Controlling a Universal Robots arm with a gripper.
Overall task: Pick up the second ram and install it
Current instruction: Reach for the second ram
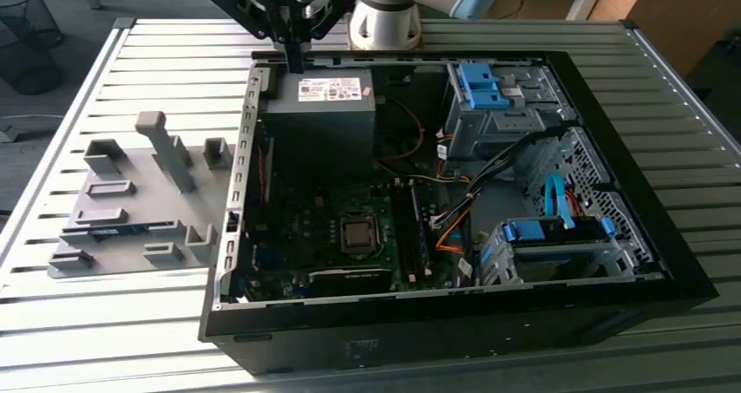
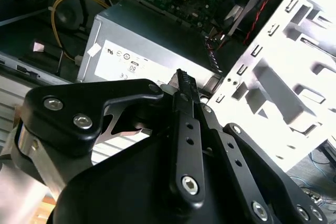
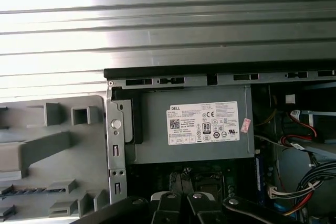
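An open computer case [image 1: 683, 280] sits on a slatted table [image 1: 173, 55], with a holder tray [image 1: 127, 211] beside it on the exterior view's left. A memory stick [image 1: 121, 230] lies in the tray's near part. The power supply [image 1: 318, 115] fills the case's far-left corner, and the gripper [image 1: 291, 62] hangs over it.

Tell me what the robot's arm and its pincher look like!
The arm is a round, silver-grey tube with a light blue cap at its joint. The gripper is black. It is made of flat bars hinged together and gets narrower down to a thin tip. In the second wrist view, shiny silver screws dot its bars.
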